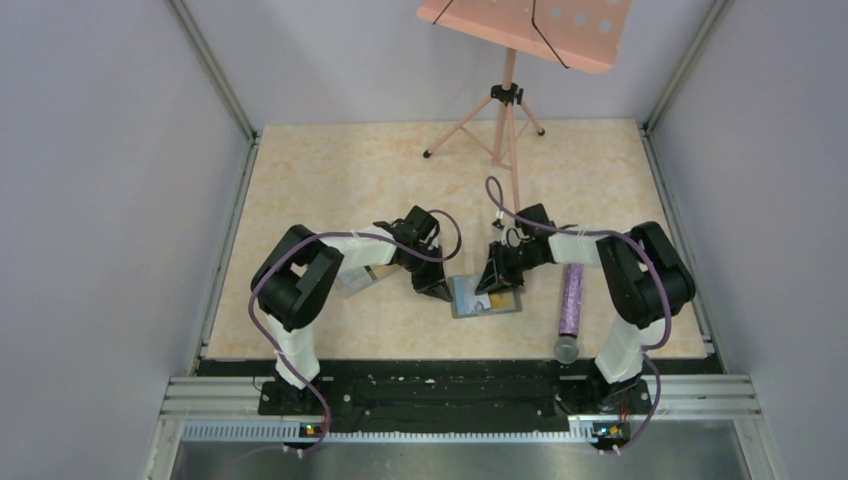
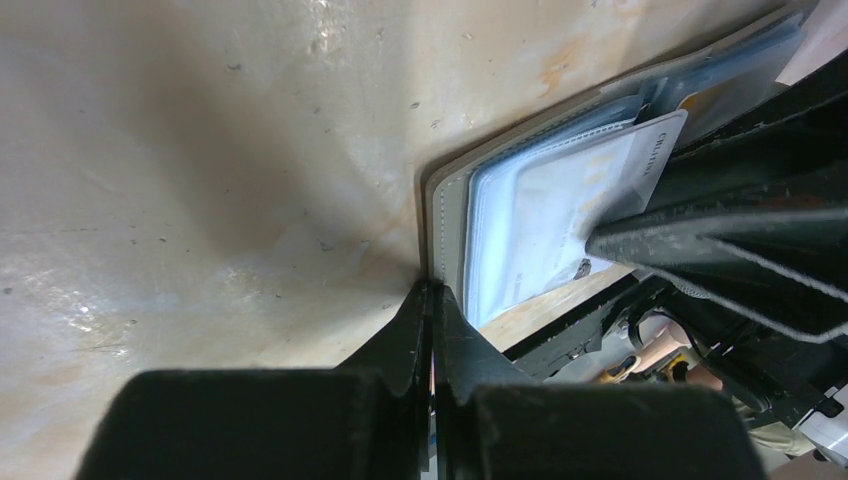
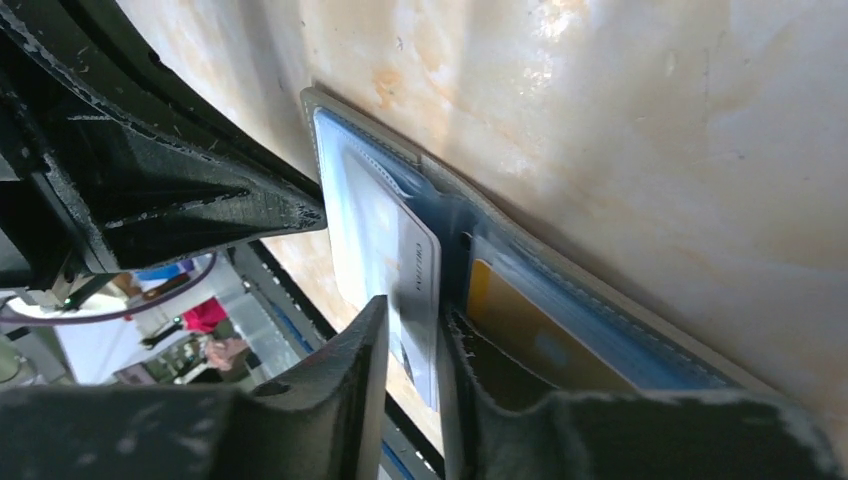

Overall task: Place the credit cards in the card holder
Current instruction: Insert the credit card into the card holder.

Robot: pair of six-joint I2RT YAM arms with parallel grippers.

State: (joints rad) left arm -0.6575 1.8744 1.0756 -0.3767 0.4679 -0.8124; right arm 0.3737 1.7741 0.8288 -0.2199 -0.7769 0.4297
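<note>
Card holder [image 1: 487, 297] lies open directly under both grippers. Whitish card [image 3: 400, 260] mostly in pocket, trailing edge between jaws of right gripper [image 3: 412, 330] (slightly parted, grip looks released). Yellow card [image 3: 510, 310] pocketed just beside. Left gripper [image 2: 432, 300] clenched, tips pinning holder's outer edge. Next: pin firm, nudge card home low, square to pocket.

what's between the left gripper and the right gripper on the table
Half of the open card holder, with a whitish card lying on it. The left gripper sits at its edge, the right gripper over its middle; the top view shows it.
</note>
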